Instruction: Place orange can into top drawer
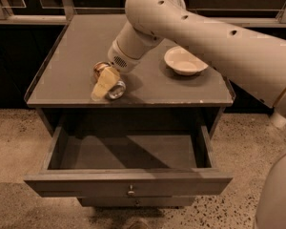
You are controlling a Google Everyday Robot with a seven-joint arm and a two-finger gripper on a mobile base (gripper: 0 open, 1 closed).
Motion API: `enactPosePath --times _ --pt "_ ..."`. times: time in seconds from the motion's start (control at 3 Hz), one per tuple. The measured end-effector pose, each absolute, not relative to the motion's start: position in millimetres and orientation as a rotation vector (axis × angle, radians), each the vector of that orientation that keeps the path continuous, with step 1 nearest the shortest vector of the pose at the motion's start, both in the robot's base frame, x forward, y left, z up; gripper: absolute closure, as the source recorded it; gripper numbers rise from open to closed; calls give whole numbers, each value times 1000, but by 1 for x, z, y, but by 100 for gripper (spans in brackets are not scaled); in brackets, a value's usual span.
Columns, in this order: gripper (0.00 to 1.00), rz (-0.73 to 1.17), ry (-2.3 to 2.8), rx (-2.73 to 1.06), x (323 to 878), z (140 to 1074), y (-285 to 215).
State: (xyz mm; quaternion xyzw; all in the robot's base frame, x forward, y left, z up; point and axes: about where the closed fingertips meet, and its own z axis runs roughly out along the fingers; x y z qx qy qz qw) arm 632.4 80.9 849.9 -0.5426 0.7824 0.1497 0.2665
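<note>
The orange can (115,89) lies on its side near the front left of the grey cabinet top (76,56), with a silver end showing at the right side of the gripper. My gripper (105,83) reaches down from the right and sits right on the can's middle, hiding most of the label. The top drawer (128,181) is pulled out wide below the cabinet's front edge. Its inside is bare and dark, and it has a small metal knob (130,191) at the centre of its front.
A round cream bowl (185,61) stands on the cabinet top to the right of the can. My thick cream arm (205,32) crosses above the right half of the top. A lower drawer front (133,202) shows beneath. Speckled floor surrounds the cabinet.
</note>
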Motion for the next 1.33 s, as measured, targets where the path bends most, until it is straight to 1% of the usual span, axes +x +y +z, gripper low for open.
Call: enactPosePath --times 0.33,1.0,1.33 --pt "18 404 2112 -1465 632 850 81" --pt "66 404 2112 -1465 632 850 81" --pt "88 404 2112 -1465 632 850 81"
